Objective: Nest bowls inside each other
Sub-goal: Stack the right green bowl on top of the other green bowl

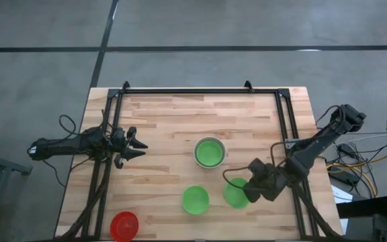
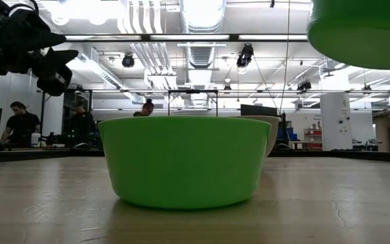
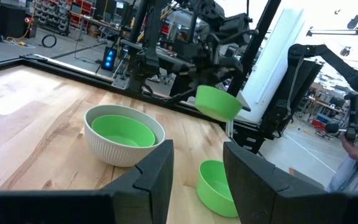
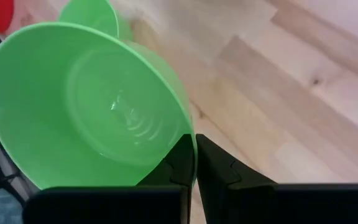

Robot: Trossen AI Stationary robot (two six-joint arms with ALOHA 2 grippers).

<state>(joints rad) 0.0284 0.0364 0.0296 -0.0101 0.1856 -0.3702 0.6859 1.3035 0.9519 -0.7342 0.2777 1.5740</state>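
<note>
A pale white-grey bowl [image 1: 209, 152] stands mid-table with a green bowl [image 3: 124, 132] nested inside it. A second green bowl [image 1: 195, 199] rests on its base nearer the front edge. At the front left is a red bowl [image 1: 124, 225]. A third green bowl [image 1: 234, 193] hangs in the air, tilted, with my right gripper [image 1: 248, 191] shut on it. At the table's left side my left gripper [image 1: 138, 145] is held level and open, with nothing between its fingers. My right gripper pinches the lifted green bowl's rim [image 4: 189, 127], one finger [image 4: 180, 163] inside the bowl and the other outside its wall. The fingers slant down from the table's right side. The bowl is lifted clear of the table and tilted [image 3: 217, 102].
Black rails [image 1: 193, 91] frame the wooden tabletop along its far, left and right sides. Bare wood [image 1: 173, 117] lies between the bowls and the far rail. Beyond the table, people [image 2: 22, 125] stand in the room.
</note>
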